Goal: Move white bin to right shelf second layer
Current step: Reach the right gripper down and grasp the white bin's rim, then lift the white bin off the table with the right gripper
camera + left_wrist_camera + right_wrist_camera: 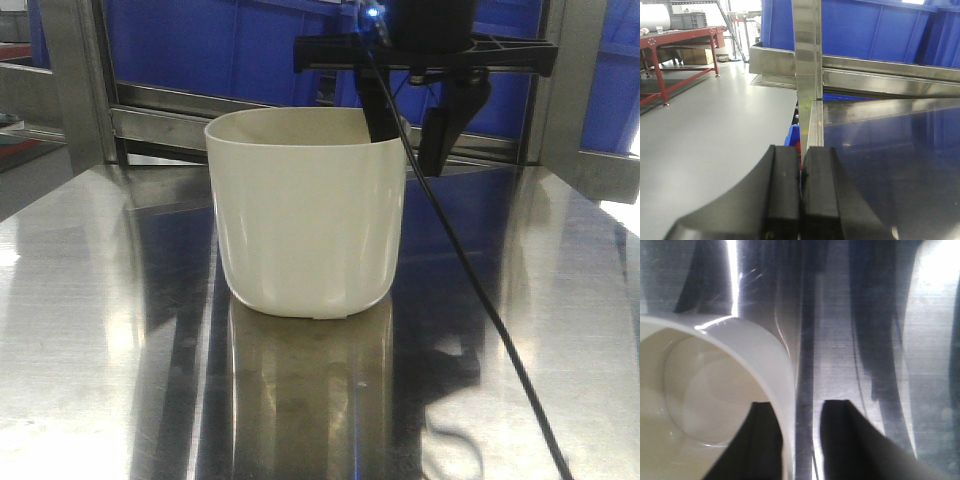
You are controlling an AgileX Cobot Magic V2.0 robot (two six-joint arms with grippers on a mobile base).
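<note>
The white bin point(308, 212) stands upright on a shiny steel surface point(100, 330) in the middle of the front view. My right gripper point(410, 125) hangs over the bin's right rim. It is open, with one finger point(378, 112) inside the bin and the other point(445, 125) outside. The right wrist view shows the same: the bin wall point(775, 370) runs between the open gripper's point(799, 405) fingers, with a gap to the outer finger point(850, 440). My left gripper point(801, 150) is shut and empty, by the steel surface's corner edge. No roller shelf level is in view.
Blue crates point(250, 50) sit behind steel rails and posts point(80, 80) at the back. A black cable point(480, 290) runs down from the right gripper across the surface. The left wrist view shows a steel post point(807, 60), grey floor and a red-framed table point(675, 37).
</note>
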